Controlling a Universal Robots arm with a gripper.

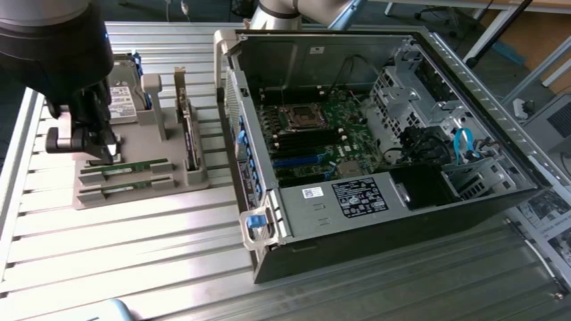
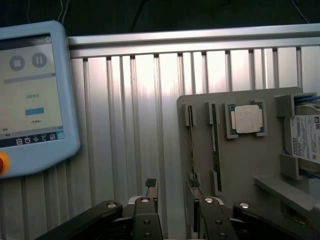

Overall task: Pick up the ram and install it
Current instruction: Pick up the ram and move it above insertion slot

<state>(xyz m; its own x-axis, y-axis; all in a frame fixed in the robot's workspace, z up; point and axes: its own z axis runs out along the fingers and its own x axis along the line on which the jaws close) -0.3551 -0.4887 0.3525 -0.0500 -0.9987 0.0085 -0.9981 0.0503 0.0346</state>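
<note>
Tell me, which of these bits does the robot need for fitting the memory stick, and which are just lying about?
For the job: open gripper, ram sticks in the grey holder, open computer case with its motherboard.
Just lying about: square processor chip, hard drive, blue touchscreen pendant.

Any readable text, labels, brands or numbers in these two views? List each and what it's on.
No words read clearly.
Control tablet screen: square and pause icons; the words are blurred.
Hard drive label: print too small to read.
Black label in the computer case: white print, unreadable.
White sticker beside it: blurred.
</note>
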